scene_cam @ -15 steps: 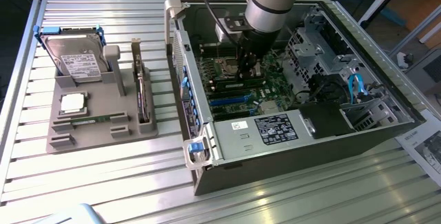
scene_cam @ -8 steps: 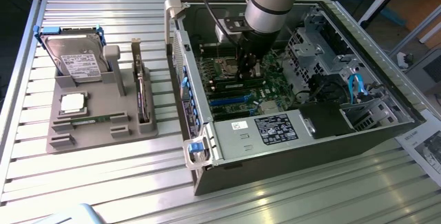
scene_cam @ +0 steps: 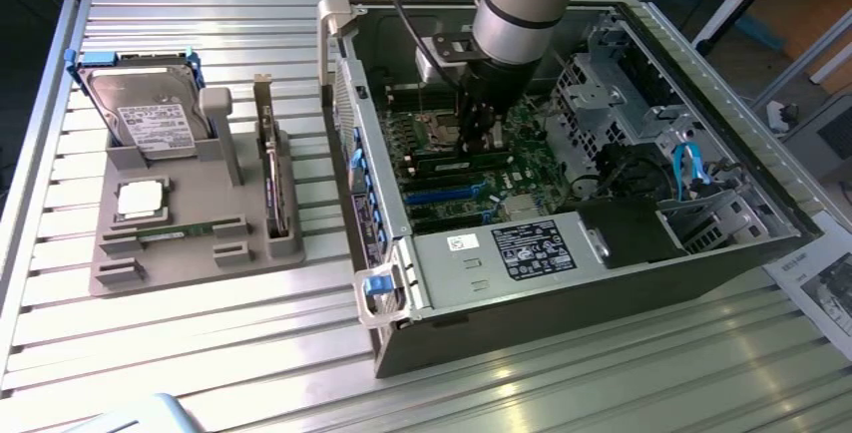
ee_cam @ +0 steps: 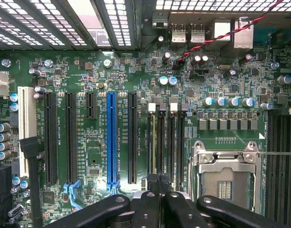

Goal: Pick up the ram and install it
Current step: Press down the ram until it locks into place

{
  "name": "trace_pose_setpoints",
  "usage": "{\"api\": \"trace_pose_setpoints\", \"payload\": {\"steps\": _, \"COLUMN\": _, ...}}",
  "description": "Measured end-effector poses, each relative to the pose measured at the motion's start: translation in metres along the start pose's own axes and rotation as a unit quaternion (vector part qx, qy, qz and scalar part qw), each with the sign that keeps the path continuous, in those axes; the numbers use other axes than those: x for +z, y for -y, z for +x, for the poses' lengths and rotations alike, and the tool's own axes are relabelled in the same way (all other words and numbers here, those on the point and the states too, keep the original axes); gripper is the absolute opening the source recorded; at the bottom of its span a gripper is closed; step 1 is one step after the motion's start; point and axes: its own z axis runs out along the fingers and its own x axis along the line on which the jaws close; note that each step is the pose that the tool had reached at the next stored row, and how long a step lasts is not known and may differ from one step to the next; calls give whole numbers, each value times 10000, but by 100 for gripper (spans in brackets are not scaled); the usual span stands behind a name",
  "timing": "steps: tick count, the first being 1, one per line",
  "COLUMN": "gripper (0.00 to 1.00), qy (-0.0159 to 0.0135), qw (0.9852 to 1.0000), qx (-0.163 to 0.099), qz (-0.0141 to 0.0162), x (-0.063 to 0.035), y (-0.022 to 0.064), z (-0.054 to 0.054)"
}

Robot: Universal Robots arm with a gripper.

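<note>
The open grey metal computer case (scene_cam: 586, 243) lies on the slatted metal surface (scene_cam: 200, 353), at the exterior view's right. To its left sits the grey plastic parts holder (scene_cam: 200, 223), hard drive (scene_cam: 147, 114) standing at its far end, the thin green ram stick (scene_cam: 180, 232) lying near its front. The arm's gripper (scene_cam: 473, 134) is down inside the case, over the green motherboard (ee_cam: 88, 85).

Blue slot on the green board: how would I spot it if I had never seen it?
Look inside the open computer case, down on the big green motherboard. A row of long slots runs side by side there, and the blue slot sits among them. Its neighbours on both sides are black; it alone is bright blue.
</note>
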Motion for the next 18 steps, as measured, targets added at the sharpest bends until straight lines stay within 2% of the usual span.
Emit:
{"api": "trace_pose_setpoints", "payload": {"steps": 7, "gripper": 10, "qy": 5, "qw": 10000, "qx": 0, "qz": 1, "x": -23, "y": 1, "z": -2}}
{"api": "trace_pose_setpoints", "payload": {"steps": 9, "gripper": 10, "qy": 0, "qw": 10000, "qx": 0, "qz": -18, "x": -65, "y": 1, "z": -2}}
{"api": "trace_pose_setpoints", "payload": {"steps": 18, "gripper": 10, "qy": 0, "qw": 10000, "qx": 2, "qz": -66, "x": -191, "y": 3, "z": -5}}
